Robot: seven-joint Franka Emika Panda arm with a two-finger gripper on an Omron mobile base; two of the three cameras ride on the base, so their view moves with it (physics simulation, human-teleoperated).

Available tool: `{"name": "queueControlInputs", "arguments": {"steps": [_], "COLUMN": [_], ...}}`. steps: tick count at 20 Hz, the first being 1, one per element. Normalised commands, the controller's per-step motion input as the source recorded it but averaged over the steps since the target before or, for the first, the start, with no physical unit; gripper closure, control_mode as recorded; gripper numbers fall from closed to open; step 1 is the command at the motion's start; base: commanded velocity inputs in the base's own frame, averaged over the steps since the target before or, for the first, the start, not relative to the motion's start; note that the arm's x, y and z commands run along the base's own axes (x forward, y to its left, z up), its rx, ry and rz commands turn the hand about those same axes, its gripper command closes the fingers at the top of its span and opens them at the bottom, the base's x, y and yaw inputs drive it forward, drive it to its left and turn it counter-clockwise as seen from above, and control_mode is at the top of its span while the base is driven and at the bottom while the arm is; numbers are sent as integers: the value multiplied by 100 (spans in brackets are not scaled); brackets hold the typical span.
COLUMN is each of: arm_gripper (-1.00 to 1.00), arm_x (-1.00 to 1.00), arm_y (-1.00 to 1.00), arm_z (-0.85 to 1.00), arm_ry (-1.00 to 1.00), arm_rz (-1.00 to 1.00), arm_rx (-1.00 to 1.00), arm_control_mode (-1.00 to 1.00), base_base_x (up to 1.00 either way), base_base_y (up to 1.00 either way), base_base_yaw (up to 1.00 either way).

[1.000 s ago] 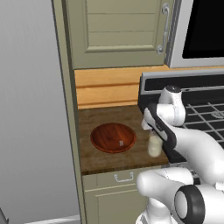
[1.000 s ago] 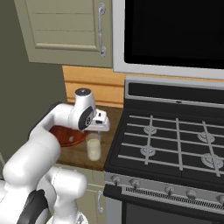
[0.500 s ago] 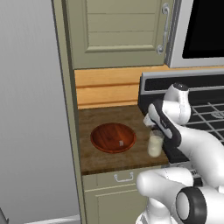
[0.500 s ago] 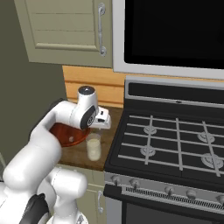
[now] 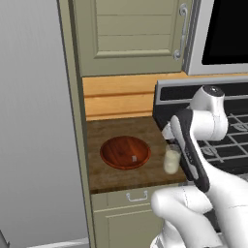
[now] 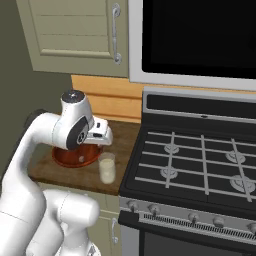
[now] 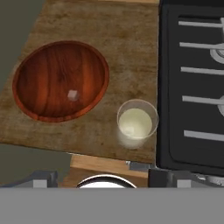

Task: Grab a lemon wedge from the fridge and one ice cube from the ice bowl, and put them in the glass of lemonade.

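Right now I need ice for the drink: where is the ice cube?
The ice cube lies inside the ice bowl on the wooden counter, left of the glass of lemonade in the hand view.

Desk (image 5: 114, 131) (image 6: 52, 170) (image 7: 131, 57): dark wood-grain top, narrow, set between a tall grey panel on one side and the black gas stove (image 6: 200, 160) (image 7: 192, 87) on the other, with a beige drawer front below its front edge. Two items rest directly on it: the ice bowl (image 5: 125, 152) (image 6: 75, 156) (image 7: 61, 81), round and reddish-brown, roughly mid-desk, holding one ice cube (image 5: 134, 158) (image 7: 72, 95) near its centre; and the glass of lemonade (image 5: 171, 160) (image 6: 106, 168) (image 7: 136, 123), upright, near the front edge on the stove side. Bowl and glass stand close together, not touching.
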Motion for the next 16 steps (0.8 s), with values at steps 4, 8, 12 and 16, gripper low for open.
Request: {"name": "queueControlInputs", "arguments": {"steps": [4,8,12,16], "arm_gripper": [-100,-100,-100,-100], "arm_x": [-90,-98,-25,0], "arm_y": [27,1,3,0], "arm_z": [2,2,3,0], "arm_ry": [0,-4,-7,0], "arm_rz": [-1,-3,1,0], "arm_rx": [0,0,0,0], "arm_control_mode": [-100,-100,-100,-100], "base_base_x": [0,0,0,0], "base_base_y": [0,0,0,0], "base_base_yaw": [0,0,0,0]}}
